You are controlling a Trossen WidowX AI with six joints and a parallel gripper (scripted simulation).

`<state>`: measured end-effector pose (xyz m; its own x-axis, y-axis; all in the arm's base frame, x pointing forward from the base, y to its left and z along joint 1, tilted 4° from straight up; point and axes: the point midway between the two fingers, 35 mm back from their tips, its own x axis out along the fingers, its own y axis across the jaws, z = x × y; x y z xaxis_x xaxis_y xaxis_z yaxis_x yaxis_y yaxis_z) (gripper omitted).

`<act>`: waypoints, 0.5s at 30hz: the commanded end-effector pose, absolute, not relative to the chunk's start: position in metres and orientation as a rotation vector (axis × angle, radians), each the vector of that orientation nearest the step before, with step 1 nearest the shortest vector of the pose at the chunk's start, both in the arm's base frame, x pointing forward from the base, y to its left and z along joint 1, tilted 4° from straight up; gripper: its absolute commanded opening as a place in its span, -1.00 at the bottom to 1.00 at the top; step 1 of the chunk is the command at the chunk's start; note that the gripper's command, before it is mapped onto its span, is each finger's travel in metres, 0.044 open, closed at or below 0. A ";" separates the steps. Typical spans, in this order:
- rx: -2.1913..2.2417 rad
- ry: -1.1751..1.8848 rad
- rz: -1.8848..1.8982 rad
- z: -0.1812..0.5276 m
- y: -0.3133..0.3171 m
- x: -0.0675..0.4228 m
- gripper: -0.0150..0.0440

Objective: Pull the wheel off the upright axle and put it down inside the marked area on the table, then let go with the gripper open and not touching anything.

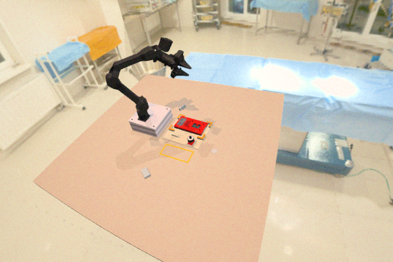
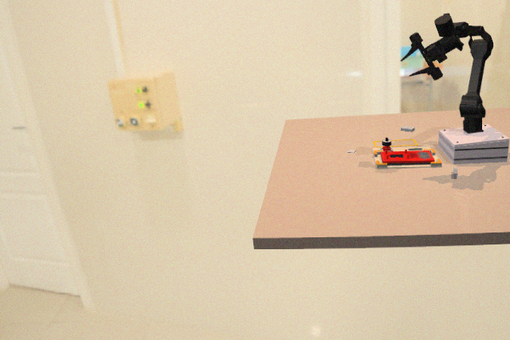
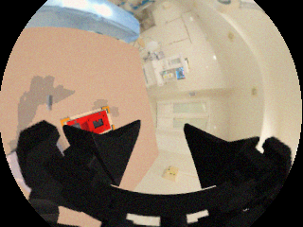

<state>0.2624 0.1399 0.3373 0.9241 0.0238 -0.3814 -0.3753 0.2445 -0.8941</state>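
A black robot arm's fingers hang high above the surface, spread apart and holding nothing, likely ready to reach down. The small black wheel sits on its upright post beside the red board, just above the yellow-outlined area.

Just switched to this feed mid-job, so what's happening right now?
The arm is raised high above the table, its tool open and holding nothing. The wheel sits on its axle on the board beside the red plate, untouched. The yellow marked area has no wheel in it. The pull hasn't begun.
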 end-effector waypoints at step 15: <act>-0.600 1.138 0.129 0.169 0.028 0.357 0.53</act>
<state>0.3507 0.0502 0.1945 0.5368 -0.2133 -0.8163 -0.4669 0.7308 -0.4980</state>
